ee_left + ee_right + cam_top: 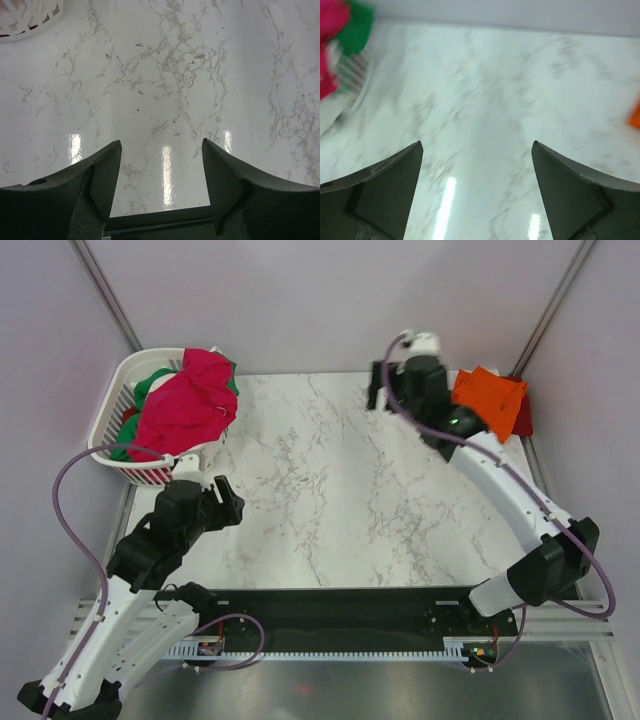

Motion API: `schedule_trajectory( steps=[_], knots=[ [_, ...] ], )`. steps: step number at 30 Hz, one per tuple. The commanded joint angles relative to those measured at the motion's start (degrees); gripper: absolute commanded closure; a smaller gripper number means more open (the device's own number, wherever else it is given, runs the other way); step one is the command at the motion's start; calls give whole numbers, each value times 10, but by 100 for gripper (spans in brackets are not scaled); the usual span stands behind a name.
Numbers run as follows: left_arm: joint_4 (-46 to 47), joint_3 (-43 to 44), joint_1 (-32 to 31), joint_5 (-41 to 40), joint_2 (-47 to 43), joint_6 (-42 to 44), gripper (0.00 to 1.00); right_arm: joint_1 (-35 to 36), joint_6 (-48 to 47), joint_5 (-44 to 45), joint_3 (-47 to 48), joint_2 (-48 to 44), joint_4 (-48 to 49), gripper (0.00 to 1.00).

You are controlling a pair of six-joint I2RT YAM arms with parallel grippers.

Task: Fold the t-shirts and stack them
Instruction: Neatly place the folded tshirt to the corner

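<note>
A folded orange t-shirt lies on a dark red t-shirt at the table's far right corner. A magenta-pink t-shirt is heaped over a green t-shirt in the white basket at the far left. My right gripper hovers open and empty over the far edge, left of the orange shirt; pink cloth and green cloth show blurred at the left of its view. My left gripper stands open and empty over bare marble in front of the basket.
A black rail runs along the table's near edge by the arm bases. Grey walls close in the back and sides. A purple cable loops beside the left arm.
</note>
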Motion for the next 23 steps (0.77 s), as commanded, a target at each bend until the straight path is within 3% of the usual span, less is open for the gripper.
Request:
schedule_trajectory(
  steps=[1, 2, 4, 14, 23],
  knots=[
    [9, 1, 2, -12, -22, 8, 27, 130, -7, 21, -45, -57, 25, 2],
    [9, 1, 2, -14, -23, 9, 26, 134, 35, -60, -83, -65, 42, 2],
    [9, 3, 2, -15, -19, 9, 26, 155, 53, -96, -131, -75, 64, 2],
    [9, -2, 2, -35, -50, 2, 25, 177, 79, -101, -353, -204, 55, 2],
    [7, 0, 2, -38, -34, 1, 26, 177, 52, -101, -418, -297, 53, 2]
  ],
)
